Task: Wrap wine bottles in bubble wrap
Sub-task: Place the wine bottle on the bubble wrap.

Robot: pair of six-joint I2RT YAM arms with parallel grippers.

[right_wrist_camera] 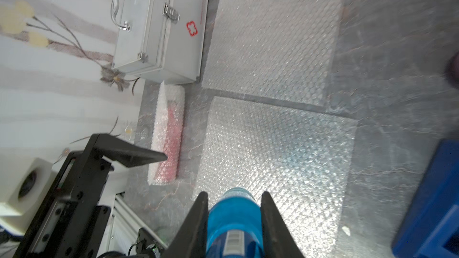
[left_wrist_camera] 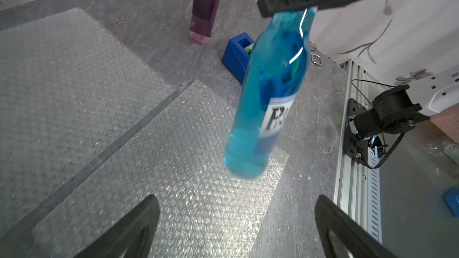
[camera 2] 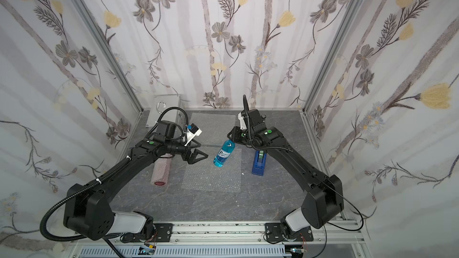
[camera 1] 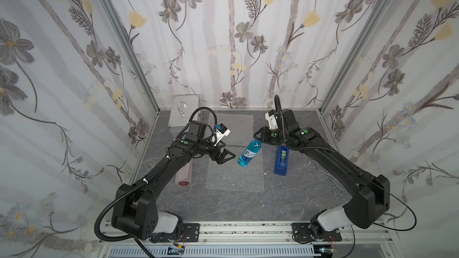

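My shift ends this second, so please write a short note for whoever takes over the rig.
Left tool: open, empty, next to the blue bottle.
Right tool: shut on the blue bottle's upper end; the bottle hangs tilted, base over the near sheet.
Red bottle: wrapped, lying beside the near sheet on the left arm's side.
Purple bottle: bare, upright, beyond the tape dispenser.
Far sheet: flat, unused.
Done: red bottle wrapped.
Left: lay the blue bottle down and roll it up, then likely wrap the purple bottle in the far sheet.
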